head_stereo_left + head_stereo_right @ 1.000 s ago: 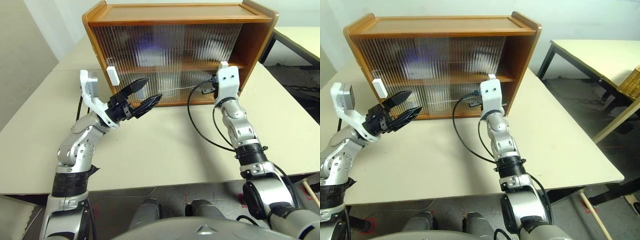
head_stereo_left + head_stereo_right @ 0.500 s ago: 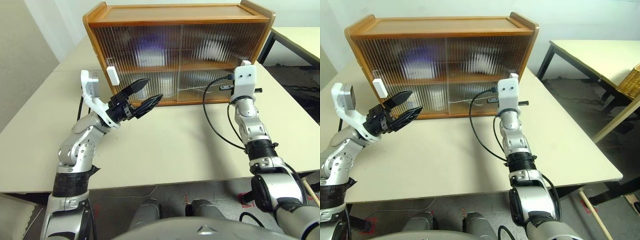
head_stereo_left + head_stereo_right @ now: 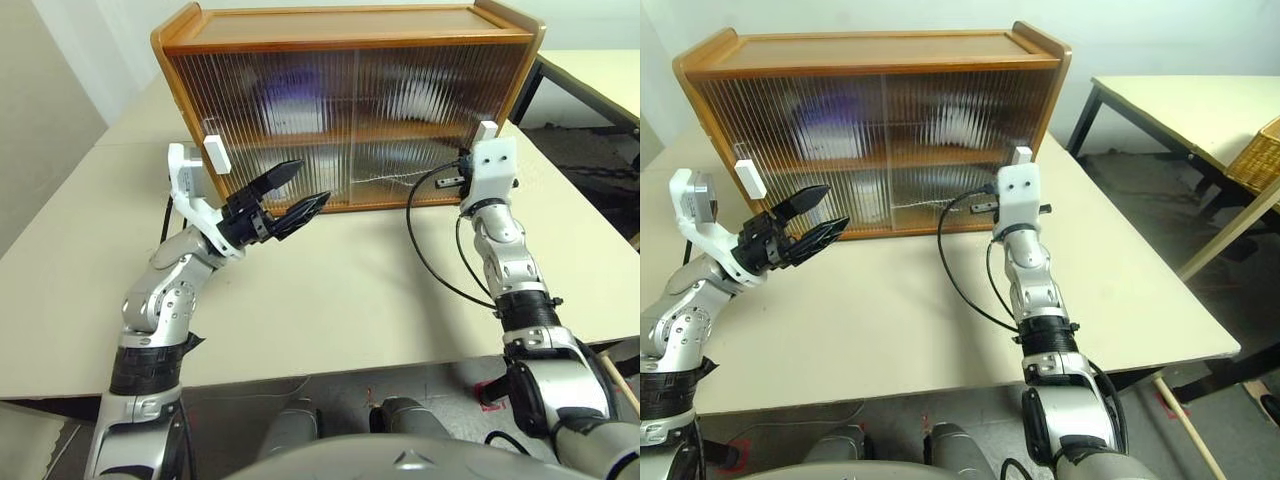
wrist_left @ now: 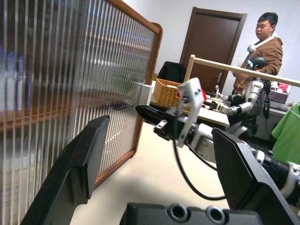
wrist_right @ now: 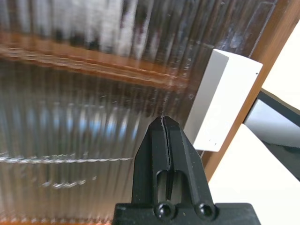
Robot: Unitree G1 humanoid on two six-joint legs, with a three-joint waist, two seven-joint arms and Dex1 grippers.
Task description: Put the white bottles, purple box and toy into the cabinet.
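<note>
The large brown wooden cabinet (image 3: 350, 100) with ribbed translucent sliding doors is seen standing on the pale beige table (image 3: 330, 290), and both doors are closed across its front. Compared with one second ago, the right door has been slid to the right: then a gap of open shelf was visible at the cabinet's right end, and now this end is covered by ribbed panel. The white block handle (image 5: 220, 101) of that door is now placed close to the right side wall.

The right gripper (image 5: 165, 125) is held just beside this handle, with its two black fingers pressed together and nothing between them. The right arm has been carried to the right together with the door.

The left gripper (image 3: 290, 192) is kept in front of the left door, near the other white block handle (image 3: 213, 153), in the same place as before. Its fingers are spread wide apart and nothing is held.

Behind the ribbed panels, a purple shape (image 3: 290, 100) and pale white shapes (image 3: 950, 125) can be made out on the upper shelf, but they are too blurred to be named with certainty.
</note>
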